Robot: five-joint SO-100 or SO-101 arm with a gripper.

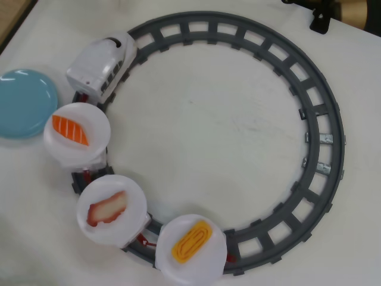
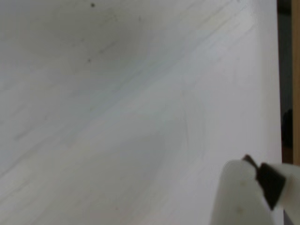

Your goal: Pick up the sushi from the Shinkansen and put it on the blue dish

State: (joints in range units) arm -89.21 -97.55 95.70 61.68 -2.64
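Three sushi pieces ride the train, and the one the task wants, the whitish-pink sushi [image 1: 108,208] with red edges, lies on the middle white plate [image 1: 111,210] in the overhead view, untouched. Nothing of the task looks done yet: the piece is not lifted, and the blue dish [image 1: 24,102] at the left edge sits bare.

Ahead of it on the line, the orange salmon piece [image 1: 70,130] rests on its own plate, just beside the blue dish; behind it, the yellow egg piece [image 1: 192,241] sits on the last plate. The Shinkansen [image 1: 102,64] heads the three cars on the upper left of the grey circular track [image 1: 324,143], which loops around a wide patch of white table [image 1: 208,125].

The arm is barely in the overhead view; only dark hardware shows at the top right corner, well apart from the train. In the wrist view, only a white and black part of the gripper [image 2: 255,187] shows at the lower right over plain tabletop, and I cannot tell whether its jaws stand spread or pressed together. By my judgement the whole job remains: reach, grasp, carry, and place.
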